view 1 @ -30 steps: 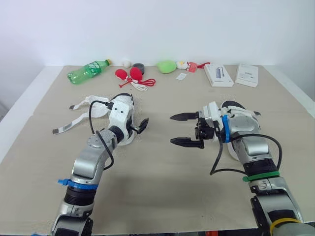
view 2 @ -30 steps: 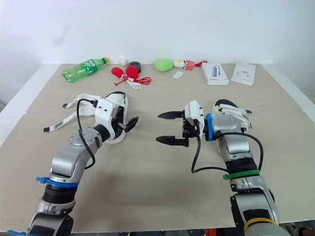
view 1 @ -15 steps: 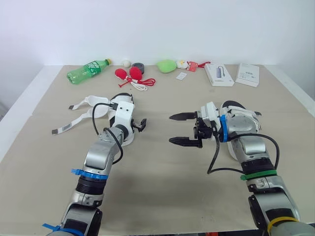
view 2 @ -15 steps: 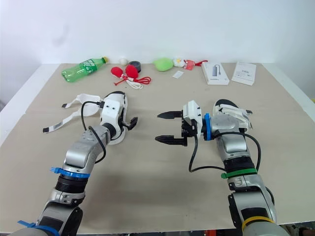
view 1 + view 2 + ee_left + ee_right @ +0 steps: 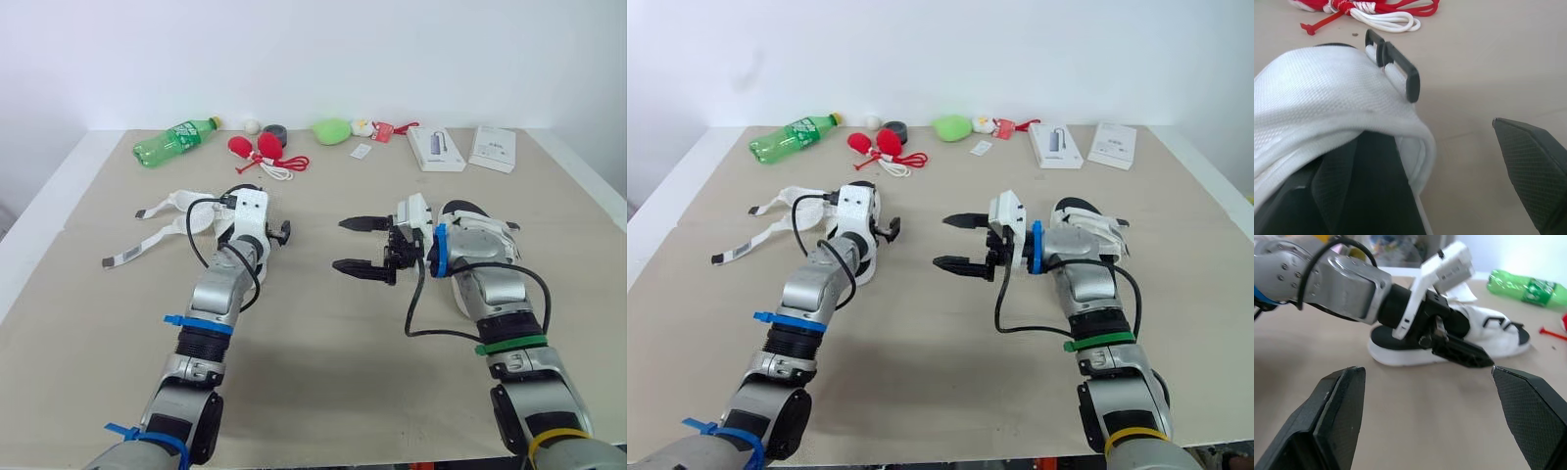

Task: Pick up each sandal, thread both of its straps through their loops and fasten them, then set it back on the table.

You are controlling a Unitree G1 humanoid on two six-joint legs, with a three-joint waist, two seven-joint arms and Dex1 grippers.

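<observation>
White fabric sandal with black footbed (image 5: pixel 1327 98) lies left of centre on the beige worktop (image 5: pixel 323 343), its loose straps trailing left. The left claw (image 5: pixel 280 233) has pushed forward over it, fingers spread beside its black loops (image 5: pixel 1400 73). The right claw (image 5: pixel 340 244), gaping wide, has edged toward it. Bare worktop lies between the claws and out to the near edge.

The left arm reaches forward with its wrist over the white sandal (image 5: pixel 1327 93). The left gripper (image 5: pixel 276 234) stands open, one finger under the sandal's upper and the other clear beside it. The right arm bends inward. The right gripper (image 5: pixel 358 245) is spread wide, its fingertips aimed at that sandal but apart from it.
</observation>
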